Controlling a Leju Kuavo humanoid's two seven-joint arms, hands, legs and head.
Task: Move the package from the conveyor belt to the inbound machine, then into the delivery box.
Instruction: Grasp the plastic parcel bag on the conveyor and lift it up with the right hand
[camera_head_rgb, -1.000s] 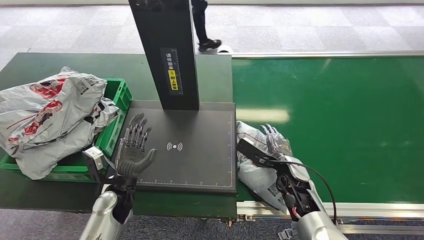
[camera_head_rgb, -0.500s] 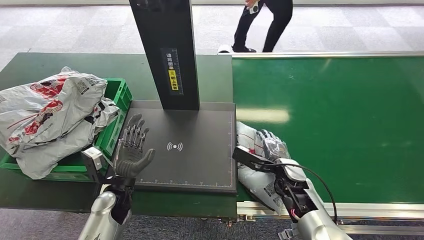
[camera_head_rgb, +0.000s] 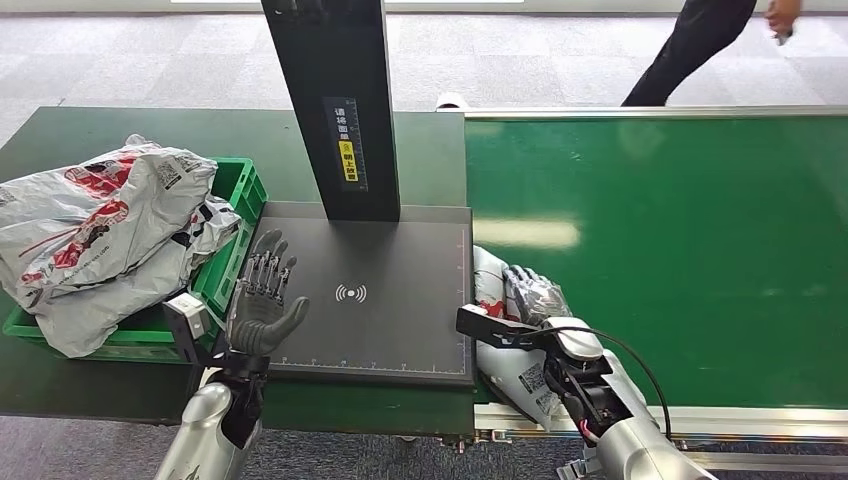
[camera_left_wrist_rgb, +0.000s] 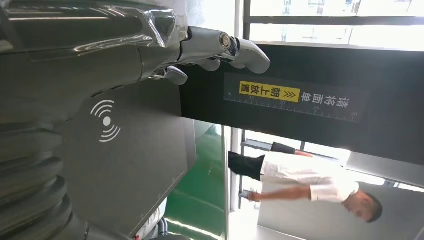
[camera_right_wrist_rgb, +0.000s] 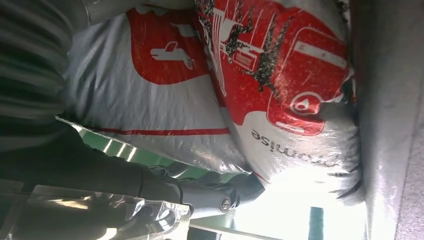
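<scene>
Head view: the green plastic delivery crate (camera_head_rgb: 236, 190) holds crumpled grey-and-red mailer bags (camera_head_rgb: 95, 235) heaped above its rim. The grey-and-red plastic package (camera_head_rgb: 508, 335) lies on the green conveyor belt (camera_head_rgb: 660, 250) against the black scanner plate (camera_head_rgb: 380, 300) — long axis running away from the robot. The right hand (camera_head_rgb: 535, 300) is starting to close on it; the left hand (camera_head_rgb: 265, 295) hovers, fingers apart.

Head cam high, looking down; L wrist cam close, shares scanner plate (camera_head_rgb: 380, 300); R wrist cam against package (camera_right_wrist_rgb: 240, 100).
</scene>
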